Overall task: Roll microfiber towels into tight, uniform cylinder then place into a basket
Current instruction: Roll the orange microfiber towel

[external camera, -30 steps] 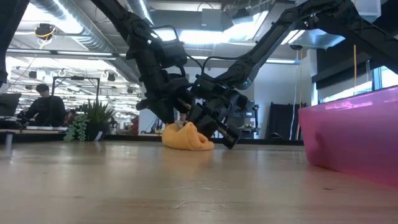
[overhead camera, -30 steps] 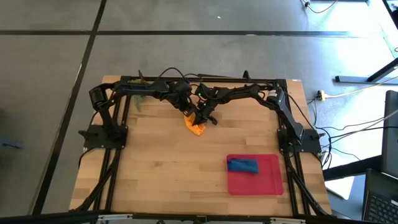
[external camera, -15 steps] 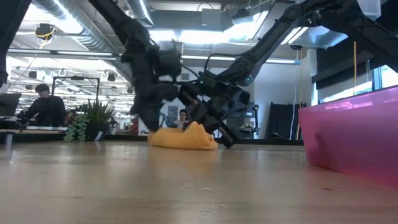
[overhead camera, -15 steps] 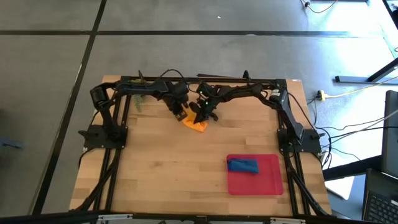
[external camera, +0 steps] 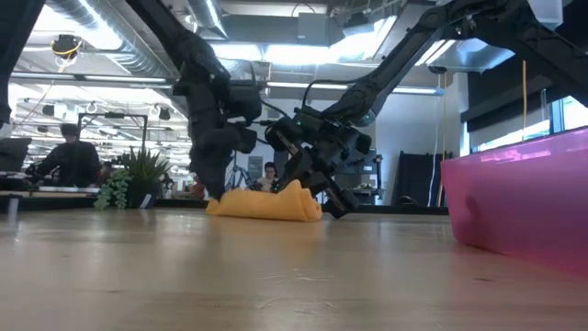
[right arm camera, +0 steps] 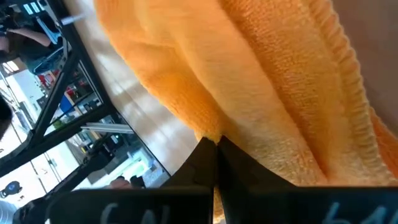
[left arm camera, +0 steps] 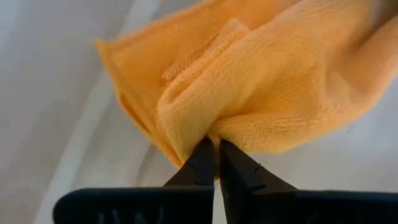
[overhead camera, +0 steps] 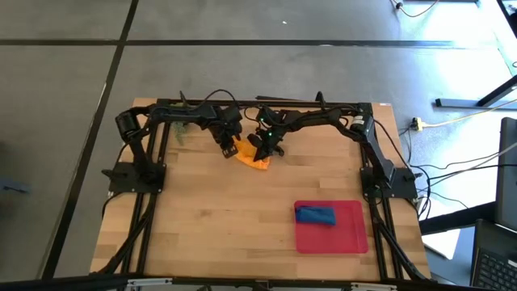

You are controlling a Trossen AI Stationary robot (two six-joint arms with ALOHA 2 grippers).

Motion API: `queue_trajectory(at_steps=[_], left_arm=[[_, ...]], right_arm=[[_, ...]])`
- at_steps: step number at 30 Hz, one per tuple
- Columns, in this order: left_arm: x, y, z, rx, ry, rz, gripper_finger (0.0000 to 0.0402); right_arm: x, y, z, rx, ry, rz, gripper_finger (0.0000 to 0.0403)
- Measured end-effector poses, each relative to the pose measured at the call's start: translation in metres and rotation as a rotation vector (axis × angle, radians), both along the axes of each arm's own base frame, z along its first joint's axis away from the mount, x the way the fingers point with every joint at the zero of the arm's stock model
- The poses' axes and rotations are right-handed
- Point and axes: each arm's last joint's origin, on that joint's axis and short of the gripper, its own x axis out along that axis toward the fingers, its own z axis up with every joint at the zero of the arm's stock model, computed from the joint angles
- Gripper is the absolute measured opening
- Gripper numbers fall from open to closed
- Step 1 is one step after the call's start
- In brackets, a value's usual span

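Observation:
The orange towel (overhead camera: 251, 157) lies bunched and stretched into a low, long heap on the table's far middle, its underside on the wood (external camera: 265, 205). My left gripper (overhead camera: 229, 150) is shut on its left end, and my right gripper (overhead camera: 263, 150) is shut on its right end. The blue towel (overhead camera: 315, 214) lies rolled up in the red basket (overhead camera: 347, 238) at the near right; no gripper is near it. My left gripper pinches a bunched fold (left arm camera: 198, 127) at the towel's left end between its two fingertips, coming steeply from above. Several layers gather at the pinch. That end stays low on the table (external camera: 217, 202). My right gripper pinches a folded edge (right arm camera: 210, 132) at the towel's right end between its two fingertips, slanting down from the table's right. That end is raised into a small peak (external camera: 296, 190), while the rest of the towel lies on the table.
The basket's pink wall (external camera: 514, 198) fills the right of the low view. The black frame rail (overhead camera: 258, 103) runs along the table's far edge just behind both arms. Bare wood (overhead camera: 210, 218) lies at the near left.
My left gripper has gone toward the table's left edge and rolled about its wrist, drawing the towel's left end with it. My right gripper has rolled and risen a little. The towel has changed from a tight lump into a longer, flatter heap, slightly farther back.

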Motion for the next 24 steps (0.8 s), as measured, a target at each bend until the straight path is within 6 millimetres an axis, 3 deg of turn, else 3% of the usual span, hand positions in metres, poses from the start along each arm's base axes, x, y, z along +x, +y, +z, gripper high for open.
queue_trajectory(at_steps=[15, 20, 24], left_arm=[[-0.012, -0.013, -0.027, -0.099, 0.035, -0.018, 0.0], [-0.009, -0.025, -0.029, -0.114, 0.043, -0.098, 0.0], [-0.005, -0.035, -0.029, -0.093, 0.049, -0.173, 0.0]], right_arm=[[-0.007, 0.008, 0.033, -0.155, -0.064, 0.088, 0.0009], [-0.007, 0.011, 0.039, -0.099, -0.065, 0.086, 0.0009], [-0.011, 0.002, 0.04, -0.041, -0.023, 0.025, 0.0009]])
